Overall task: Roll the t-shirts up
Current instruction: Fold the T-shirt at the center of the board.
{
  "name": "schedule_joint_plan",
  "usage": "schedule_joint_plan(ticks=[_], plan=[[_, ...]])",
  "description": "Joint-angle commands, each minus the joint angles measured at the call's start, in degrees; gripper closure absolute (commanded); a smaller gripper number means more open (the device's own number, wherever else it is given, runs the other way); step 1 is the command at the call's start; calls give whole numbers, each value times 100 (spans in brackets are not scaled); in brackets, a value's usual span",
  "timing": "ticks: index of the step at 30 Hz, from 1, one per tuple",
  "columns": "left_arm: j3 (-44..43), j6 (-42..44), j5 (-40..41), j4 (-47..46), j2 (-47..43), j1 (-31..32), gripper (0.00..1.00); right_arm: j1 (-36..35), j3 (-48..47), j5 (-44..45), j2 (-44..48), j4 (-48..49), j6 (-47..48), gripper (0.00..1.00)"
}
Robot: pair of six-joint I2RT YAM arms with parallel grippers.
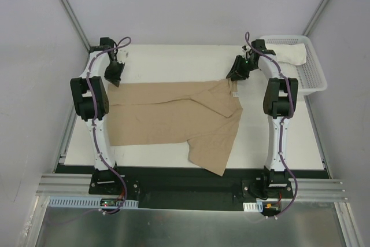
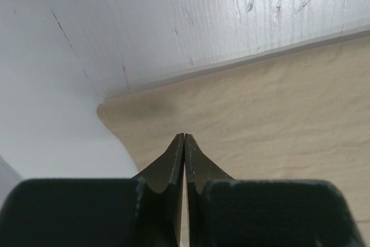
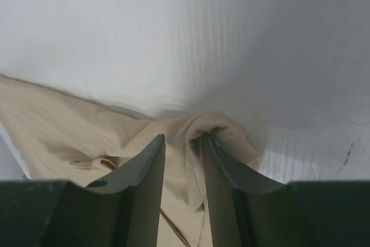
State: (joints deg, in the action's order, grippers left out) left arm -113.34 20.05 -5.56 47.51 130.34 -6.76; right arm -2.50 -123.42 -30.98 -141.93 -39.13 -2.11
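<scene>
Left pincer (image 2: 184, 137) closed at t-shirt (image 1: 173, 117) corner, right pincer (image 3: 182, 138) parted at collar

T-shirt (image 1: 167, 114) flat on table (image 1: 173, 56); second t-shirt (image 1: 289, 55) in basket (image 1: 312, 82), far right.

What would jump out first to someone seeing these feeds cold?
The tan t-shirt lies spread across the middle of the table, one sleeve trailing toward the near edge. At its far edge, the left pincer is shut at the left corner, and the right pincer stands open astride a bunched fold on the right. A white t-shirt sits in the basket at far right.
</scene>
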Motion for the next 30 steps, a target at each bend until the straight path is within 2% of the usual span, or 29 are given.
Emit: schedule_joint_plan(ticks=[1,5,8,9,12,23,26,27,30], plan=[[-39,-72,81,233,-142,-9,100,31,-69,382,192,-340,140,65],[-4,-2,415,224,61,-9,100,39,-51,435,148,-358,185,69],[49,69,652,189,158,-44,100,48,-112,400,104,-349,332,84],[49,69,723,189,175,-53,100,48,-121,356,95,-341,369,93],[58,60,907,136,219,-123,100,118,-139,391,148,-323,387,99],[110,104,1083,57,334,-246,100,531,344,-216,482,90,9,99],[110,113,1119,48,325,-246,100,479,345,126,438,-59,88,89],[119,113,1145,48,316,-246,100,470,318,328,438,-103,140,79],[154,104,1171,22,281,-246,100,426,213,732,455,-287,185,75]])
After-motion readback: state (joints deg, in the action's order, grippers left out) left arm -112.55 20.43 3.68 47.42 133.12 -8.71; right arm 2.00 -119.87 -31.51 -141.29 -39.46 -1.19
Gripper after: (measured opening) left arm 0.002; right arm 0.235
